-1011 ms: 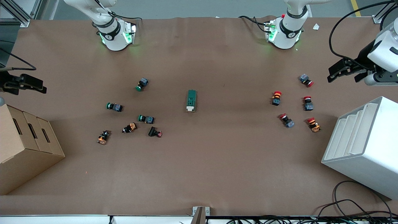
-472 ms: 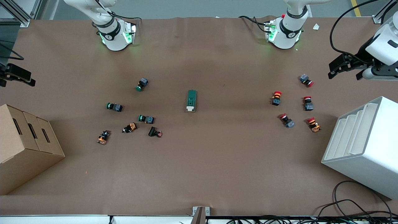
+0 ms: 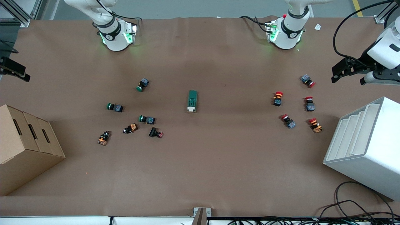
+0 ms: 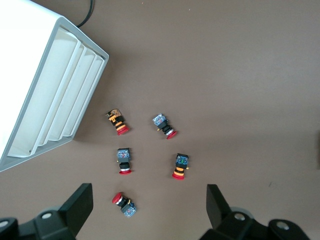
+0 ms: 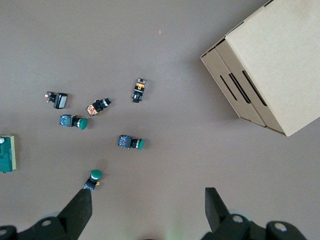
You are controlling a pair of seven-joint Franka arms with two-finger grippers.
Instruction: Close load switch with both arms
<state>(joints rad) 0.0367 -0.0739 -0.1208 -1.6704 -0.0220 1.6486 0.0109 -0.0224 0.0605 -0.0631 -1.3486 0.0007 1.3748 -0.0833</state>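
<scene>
The load switch [image 3: 192,101], a dark green block with a white lever end, lies flat at the table's middle; the white end points toward the front camera. It shows at the edge of the right wrist view [image 5: 7,154]. My left gripper [image 3: 342,71] hangs open over the left arm's end of the table, above the red-capped buttons, with nothing between its fingers [image 4: 80,206]. My right gripper [image 3: 15,72] is at the right arm's end of the table, half out of the front view. It is open [image 5: 147,210] and empty. Both grippers are well apart from the switch.
Several red-capped push-buttons [image 3: 307,80] lie toward the left arm's end, beside a white slotted rack [image 3: 365,143]. Green-capped and orange push-buttons [image 3: 146,119] lie toward the right arm's end, beside a cardboard box [image 3: 28,140]. Cables trail at the table's near corner [image 3: 359,206].
Only the right gripper has drawn outward toward its end of the table; it has slid mostly out of the front view. The switch and buttons have not moved.
</scene>
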